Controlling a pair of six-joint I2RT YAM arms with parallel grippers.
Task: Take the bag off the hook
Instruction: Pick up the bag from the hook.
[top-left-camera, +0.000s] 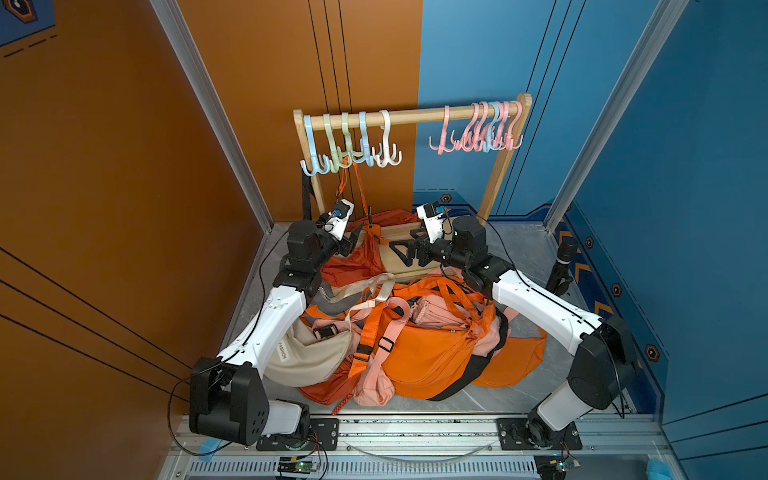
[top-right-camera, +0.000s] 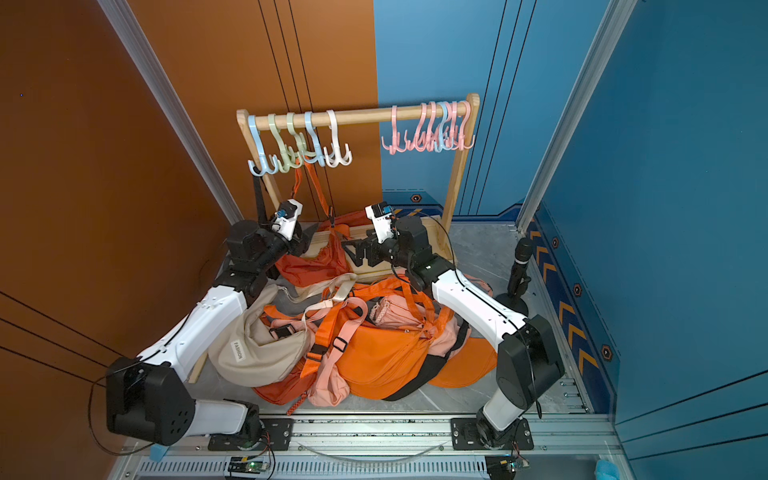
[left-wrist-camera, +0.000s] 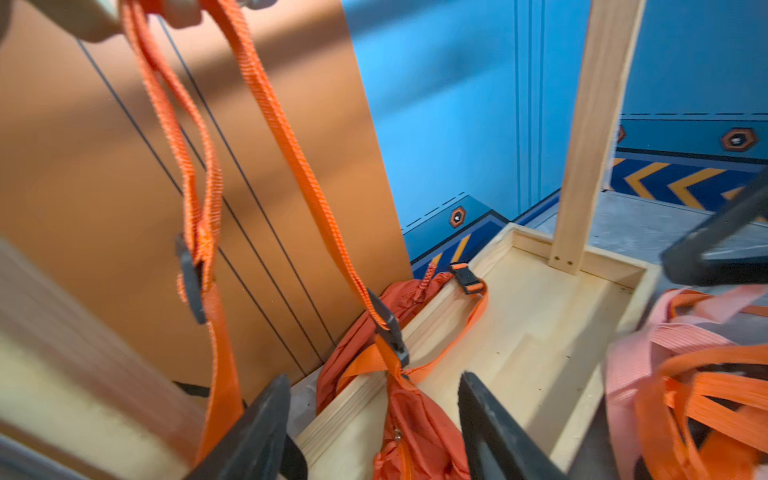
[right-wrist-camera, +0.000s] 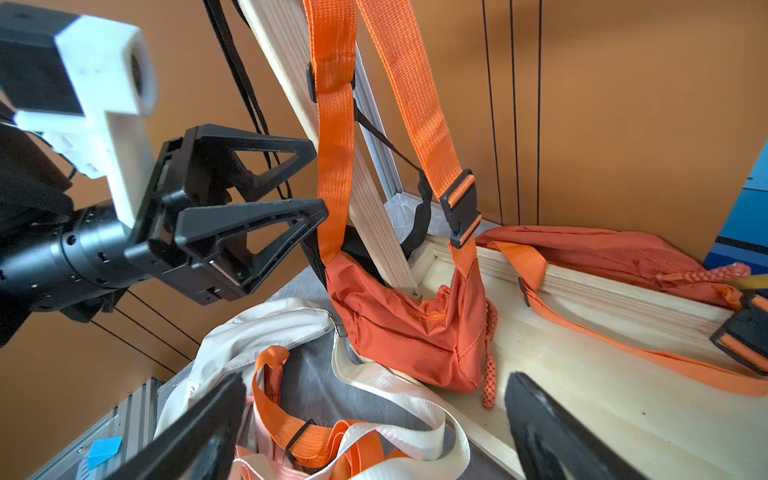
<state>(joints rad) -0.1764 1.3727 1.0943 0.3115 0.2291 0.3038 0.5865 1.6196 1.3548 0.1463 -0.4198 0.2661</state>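
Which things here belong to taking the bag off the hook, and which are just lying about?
Job:
orange bag
its strap
green hook holding the strap
left gripper, open beside the strap
right gripper, open

Lying about:
beige bag
heap of orange and pink bags
pink hooks
microphone

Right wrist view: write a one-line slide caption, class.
Orange bag with strap rising past the wooden rack post; left pincer open beside it.
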